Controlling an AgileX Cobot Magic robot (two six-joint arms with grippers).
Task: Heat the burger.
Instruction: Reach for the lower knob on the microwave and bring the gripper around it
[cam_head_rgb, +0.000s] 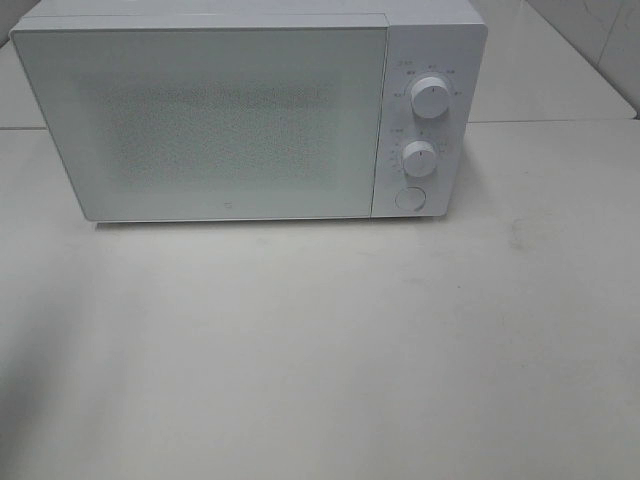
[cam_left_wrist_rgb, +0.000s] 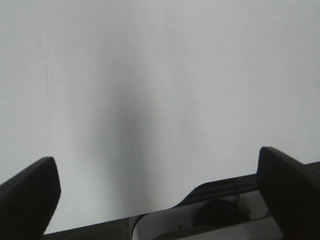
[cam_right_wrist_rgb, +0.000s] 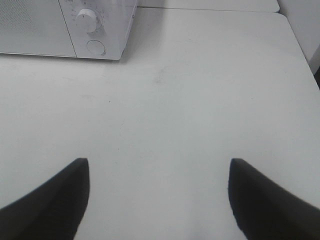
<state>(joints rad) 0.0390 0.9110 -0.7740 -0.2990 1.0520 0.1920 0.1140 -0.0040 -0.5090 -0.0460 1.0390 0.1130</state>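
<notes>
Left claw, right claw wide apart

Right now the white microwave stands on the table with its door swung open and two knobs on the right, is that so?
No. The microwave's door is shut, as the exterior high view shows. It does stand on the table, with an upper knob and lower knob on the right.
</notes>
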